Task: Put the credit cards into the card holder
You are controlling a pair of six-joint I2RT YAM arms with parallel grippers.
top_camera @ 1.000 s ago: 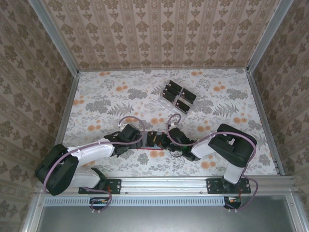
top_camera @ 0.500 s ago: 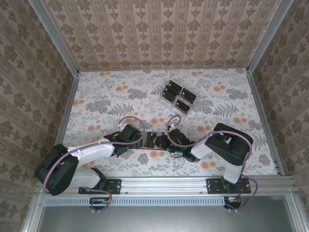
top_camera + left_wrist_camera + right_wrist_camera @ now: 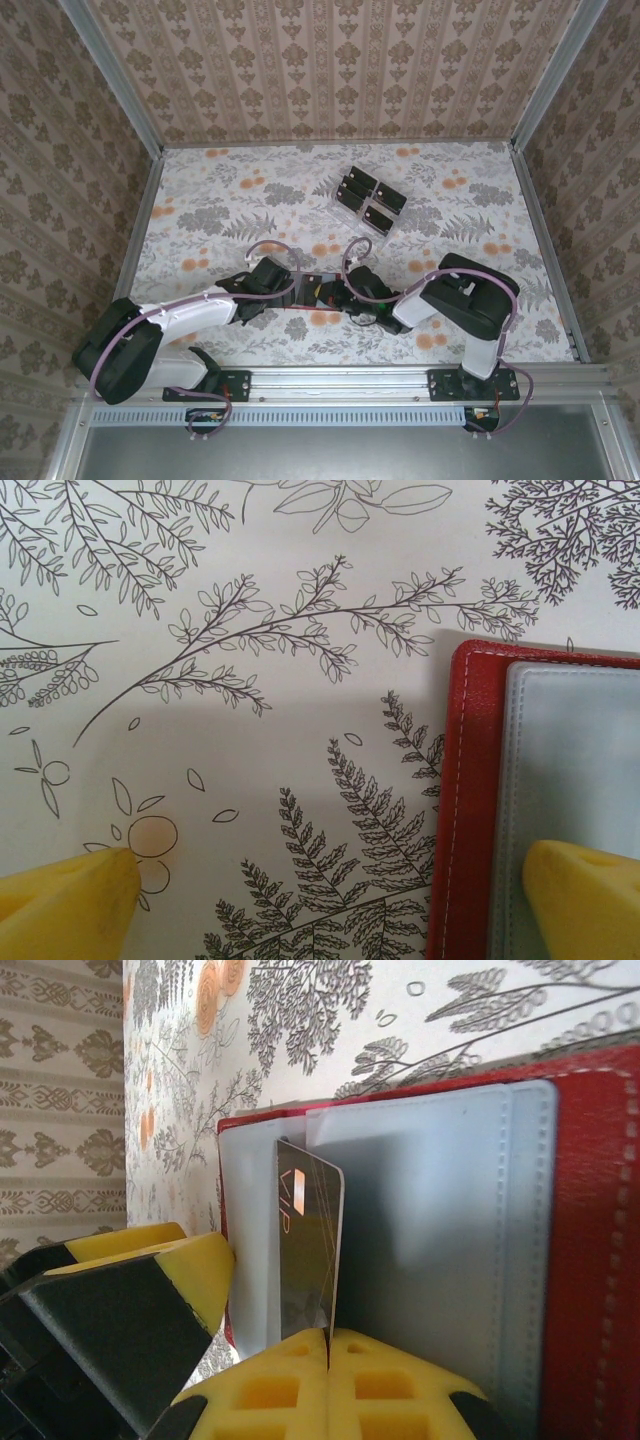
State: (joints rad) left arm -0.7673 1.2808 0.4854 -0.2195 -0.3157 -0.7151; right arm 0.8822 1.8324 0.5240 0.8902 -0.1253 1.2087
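Right hand [image 3: 328, 1348] low, tight on card [image 3: 310, 1250]

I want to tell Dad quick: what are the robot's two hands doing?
Left gripper: open, holding nothing.
Right gripper: shut on a credit card over the card holder.

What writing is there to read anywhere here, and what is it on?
"VIP": on the dark card pinched in the right pincer, lettering turned sideways.
Other cards farther back: pale marks too small to read.
Wallet: no writing seen.
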